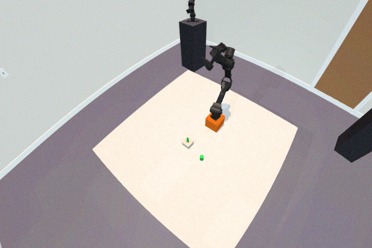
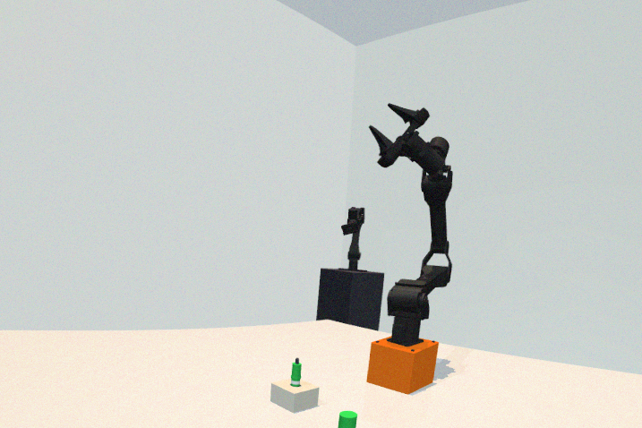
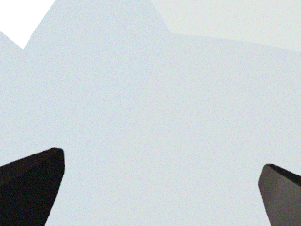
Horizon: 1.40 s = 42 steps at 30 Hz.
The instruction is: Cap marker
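A green marker with a dark tip stands upright and uncapped in the pale holder block. The green cap stands on the table, apart from the block; in the exterior view it is cut off by the bottom edge. My gripper is open and empty, its fingers wide apart. It is raised high above the table, far from both the cap and the marker. The wrist view shows only walls behind the fingers, with no marker or cap.
My arm stands on an orange base block on the pale table, behind the marker and cap. A dark pedestal with another arm stands beyond the table's back corner. Another dark pillar is at the right.
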Available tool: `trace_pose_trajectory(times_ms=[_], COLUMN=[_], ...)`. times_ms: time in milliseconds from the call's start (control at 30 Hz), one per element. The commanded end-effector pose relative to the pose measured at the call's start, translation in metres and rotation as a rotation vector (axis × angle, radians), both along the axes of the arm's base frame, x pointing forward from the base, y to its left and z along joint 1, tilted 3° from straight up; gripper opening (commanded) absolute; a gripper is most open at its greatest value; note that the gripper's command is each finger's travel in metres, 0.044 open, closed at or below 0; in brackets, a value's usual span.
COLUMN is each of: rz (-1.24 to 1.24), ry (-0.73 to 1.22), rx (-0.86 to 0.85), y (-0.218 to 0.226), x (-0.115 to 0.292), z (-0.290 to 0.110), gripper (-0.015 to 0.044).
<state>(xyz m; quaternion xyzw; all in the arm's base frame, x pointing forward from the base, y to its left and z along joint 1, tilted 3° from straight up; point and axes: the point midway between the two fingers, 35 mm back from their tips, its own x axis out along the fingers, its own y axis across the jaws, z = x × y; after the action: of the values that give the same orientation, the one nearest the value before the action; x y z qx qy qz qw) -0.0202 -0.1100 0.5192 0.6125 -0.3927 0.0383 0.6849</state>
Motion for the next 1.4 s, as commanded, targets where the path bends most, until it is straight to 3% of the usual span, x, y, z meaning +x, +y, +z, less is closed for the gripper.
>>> trace_pose_trajectory(times_ms=[0,167,400,633,1000,1367], rz=[0.001,0.032,0.135,0.278,0.532,0.811], ry=[0.004,0.135,0.434,0.746,1.314,1.964], rx=[-0.003,-0.093,-0.283,-0.440,-0.625,-0.676], y=[0.001,0.024,0.079,0.135,0.209,0.249], x=[0.001,0.049,0.152,0.241,0.336,0.342], z=[0.000,0.002,-0.018,-0.072,-0.217,-0.395], gripper=[0.0374,0.0242,0.0241,0.0241,0.0241,0.0241])
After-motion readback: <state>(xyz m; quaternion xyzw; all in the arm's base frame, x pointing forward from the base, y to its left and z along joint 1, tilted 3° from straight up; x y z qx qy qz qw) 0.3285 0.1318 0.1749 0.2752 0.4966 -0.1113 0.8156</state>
